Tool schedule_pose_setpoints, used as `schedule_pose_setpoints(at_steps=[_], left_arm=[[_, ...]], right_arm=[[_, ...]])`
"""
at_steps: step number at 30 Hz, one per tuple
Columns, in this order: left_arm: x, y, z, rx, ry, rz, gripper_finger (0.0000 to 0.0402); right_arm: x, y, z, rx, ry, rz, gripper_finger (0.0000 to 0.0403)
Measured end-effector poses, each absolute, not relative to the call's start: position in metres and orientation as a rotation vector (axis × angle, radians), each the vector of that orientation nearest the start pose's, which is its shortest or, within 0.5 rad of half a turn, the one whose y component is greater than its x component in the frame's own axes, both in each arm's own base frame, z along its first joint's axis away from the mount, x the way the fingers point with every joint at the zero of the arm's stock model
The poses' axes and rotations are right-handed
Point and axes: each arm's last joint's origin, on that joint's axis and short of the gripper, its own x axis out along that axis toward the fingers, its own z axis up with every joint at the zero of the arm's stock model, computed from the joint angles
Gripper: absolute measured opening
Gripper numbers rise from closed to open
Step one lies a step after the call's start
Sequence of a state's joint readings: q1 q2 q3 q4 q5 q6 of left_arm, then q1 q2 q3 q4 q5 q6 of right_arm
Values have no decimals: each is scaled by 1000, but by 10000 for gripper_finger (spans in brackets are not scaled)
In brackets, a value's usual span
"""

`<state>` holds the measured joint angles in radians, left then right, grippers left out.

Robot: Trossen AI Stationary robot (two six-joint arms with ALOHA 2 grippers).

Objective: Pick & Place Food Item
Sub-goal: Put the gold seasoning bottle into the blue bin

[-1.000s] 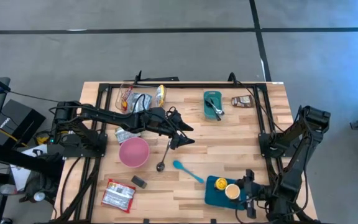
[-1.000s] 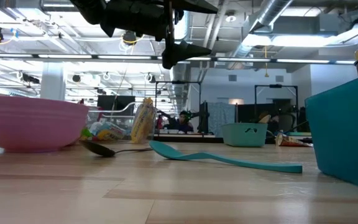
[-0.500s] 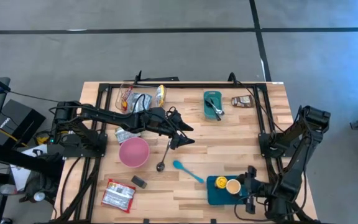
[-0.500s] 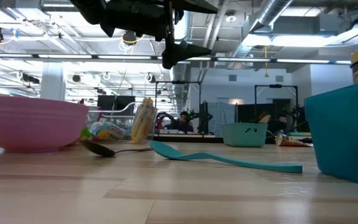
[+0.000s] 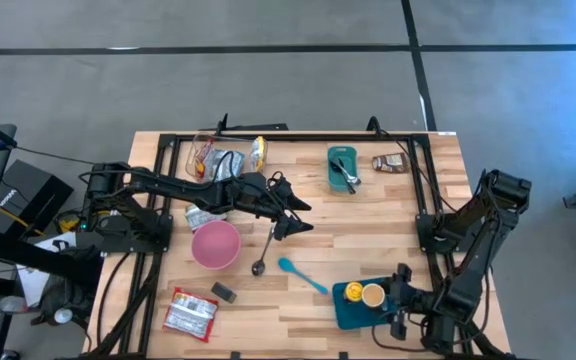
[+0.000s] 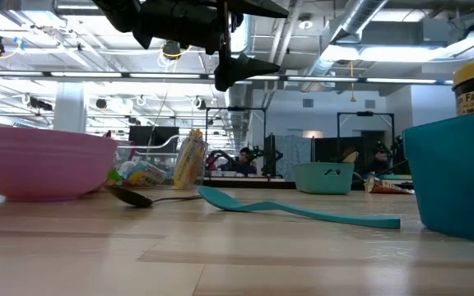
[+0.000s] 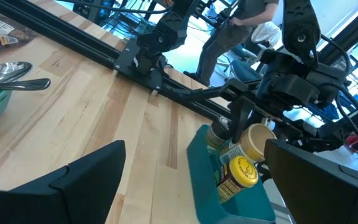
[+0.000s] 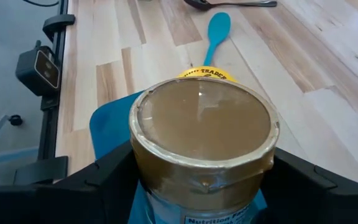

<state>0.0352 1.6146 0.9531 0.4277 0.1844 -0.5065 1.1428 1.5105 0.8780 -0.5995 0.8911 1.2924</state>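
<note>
The right end effector point(image 5: 386, 300) is grasping a jar point(image 8: 202, 140) with a tan lid, holding it just above the teal bin point(image 5: 348, 312) at the near right of the desk point(image 5: 368, 225). A yellow-lidded jar point(image 7: 238, 172) lies in that bin, so a good lowering goes straight down and slow. The left end effector point(image 5: 293, 218) is released, far from the bin, above the spoon point(image 5: 265, 250).
</note>
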Motion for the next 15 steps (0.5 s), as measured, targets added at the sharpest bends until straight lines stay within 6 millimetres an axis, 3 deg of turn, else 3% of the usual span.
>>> schedule_pose_setpoints(at_steps=[15], left_arm=[[355,7,242,-529,266,-86,379]], right_arm=[[124,237,190,318,600,-221,272]])
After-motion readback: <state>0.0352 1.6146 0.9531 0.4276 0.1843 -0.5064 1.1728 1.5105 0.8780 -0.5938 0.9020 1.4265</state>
